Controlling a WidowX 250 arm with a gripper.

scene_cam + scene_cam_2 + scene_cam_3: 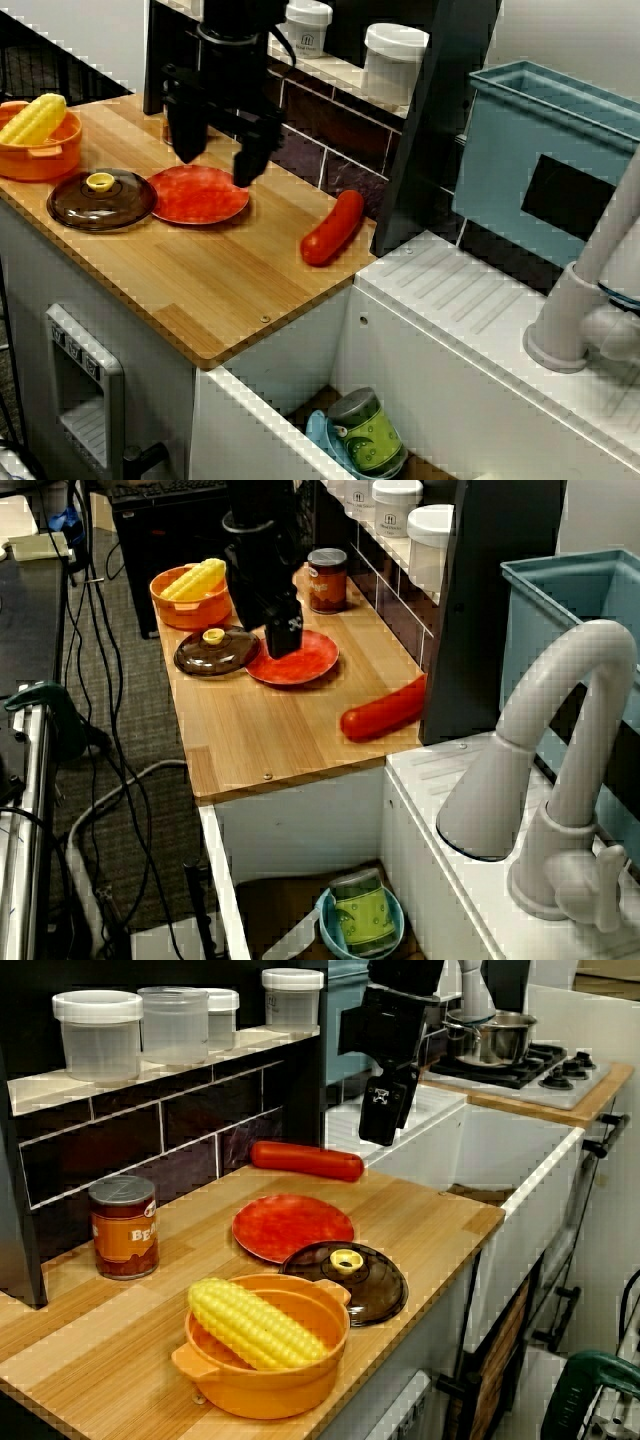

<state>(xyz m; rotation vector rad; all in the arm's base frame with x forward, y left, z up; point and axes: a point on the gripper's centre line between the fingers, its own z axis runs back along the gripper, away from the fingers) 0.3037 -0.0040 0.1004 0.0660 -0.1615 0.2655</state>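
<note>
My pincer (220, 150) hangs above the bare desk beside the red plate (198, 196), fingers spread wide, gripping nothing. Brown lid (103, 198) sits just beside the plate; red sausage (333, 228) near it, apart.

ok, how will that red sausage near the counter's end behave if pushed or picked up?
Likely rolls: the red sausage is a smooth rounded cylinder lying on its side on the flat counter. Its glossy skin may slip in the tool. Probably stiff and light, as it looks like moulded plastic, though that's a guess.
</note>
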